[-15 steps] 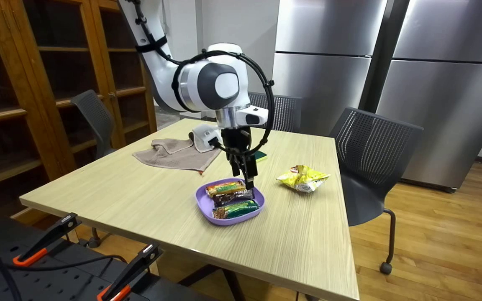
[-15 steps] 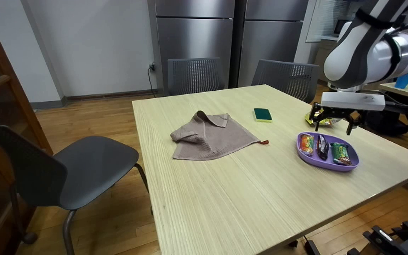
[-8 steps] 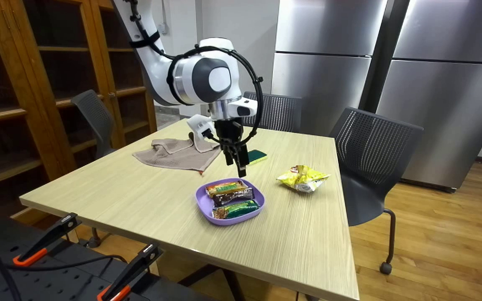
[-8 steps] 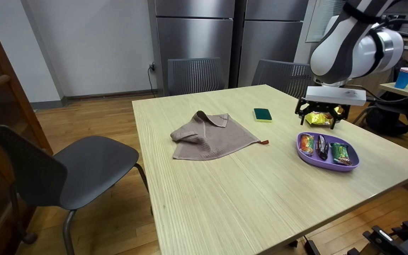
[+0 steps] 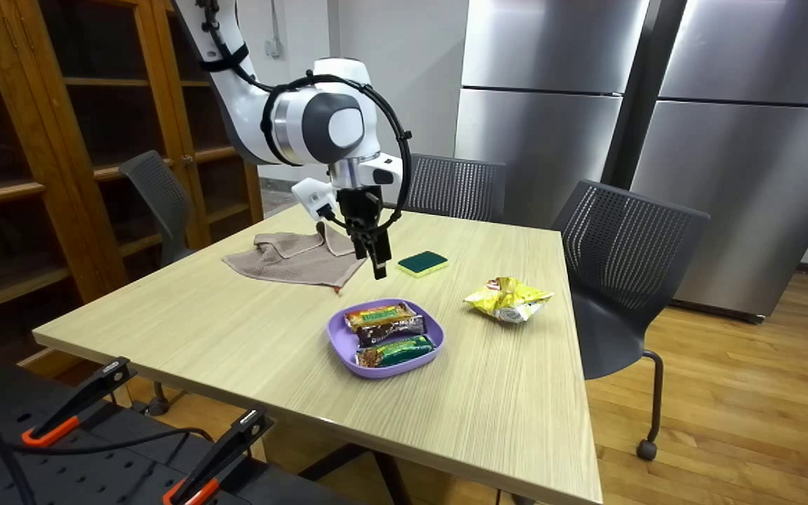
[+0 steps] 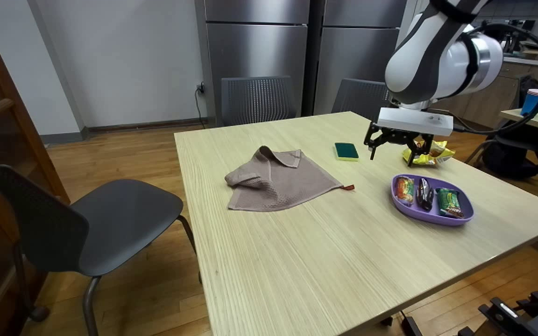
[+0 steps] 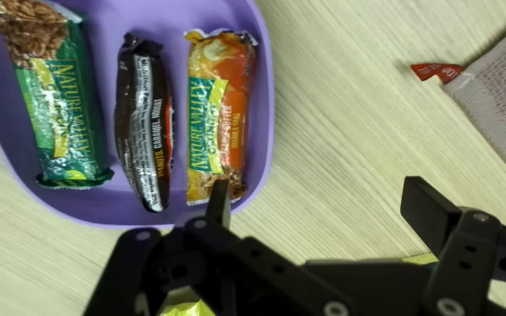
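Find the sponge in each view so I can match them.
In an exterior view: the sponge lies right of centre, left of the gripper.
In an exterior view: the sponge lies near the middle, right of the gripper.
In the wrist view: low, right of centre, only a sliver showing past the gripper.
Shared landmark: the purple tray, whole in both exterior views, cut off top left in the wrist view.

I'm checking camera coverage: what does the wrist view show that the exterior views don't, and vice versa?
Only the wrist view: readable wrapper print, like "NATURE VALLEY" on the peanut butter granola bar.
Only the exterior views: stainless-steel refrigerators, gray chairs and the Franka Panda arm.
Shared: the open gripper, the purple tray with three wrapped bars, and a corner of the taupe towel.
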You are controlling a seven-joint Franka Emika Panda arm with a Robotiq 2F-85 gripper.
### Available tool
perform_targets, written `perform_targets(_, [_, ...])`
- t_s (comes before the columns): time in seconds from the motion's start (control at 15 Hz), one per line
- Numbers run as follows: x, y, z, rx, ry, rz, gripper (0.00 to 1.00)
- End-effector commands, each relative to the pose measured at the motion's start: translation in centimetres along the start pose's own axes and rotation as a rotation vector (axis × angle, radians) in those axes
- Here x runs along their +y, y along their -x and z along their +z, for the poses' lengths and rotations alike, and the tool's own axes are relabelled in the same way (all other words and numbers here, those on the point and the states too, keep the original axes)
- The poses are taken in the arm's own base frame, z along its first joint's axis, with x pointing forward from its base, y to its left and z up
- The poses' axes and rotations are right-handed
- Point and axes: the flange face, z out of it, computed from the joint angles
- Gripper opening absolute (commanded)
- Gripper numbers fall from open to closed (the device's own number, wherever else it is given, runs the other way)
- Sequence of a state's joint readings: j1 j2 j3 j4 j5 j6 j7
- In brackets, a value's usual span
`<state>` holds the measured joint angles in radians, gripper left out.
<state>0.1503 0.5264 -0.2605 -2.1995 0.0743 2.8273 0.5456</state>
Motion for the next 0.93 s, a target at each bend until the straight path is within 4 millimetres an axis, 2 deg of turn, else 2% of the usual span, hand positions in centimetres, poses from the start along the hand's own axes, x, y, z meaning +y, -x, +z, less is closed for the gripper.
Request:
perform_targets(0.0, [-2.4,0.2,-0.5,-0.025,-0.031,0.002,1.00])
perform_targets(0.47, [-5.9,1.8,-0.2,-0.069,-0.079,-0.035,1.00])
perform_targets(0.87, [-7.4,2.5,1.2,-0.097,-0.098,-0.040,1.00])
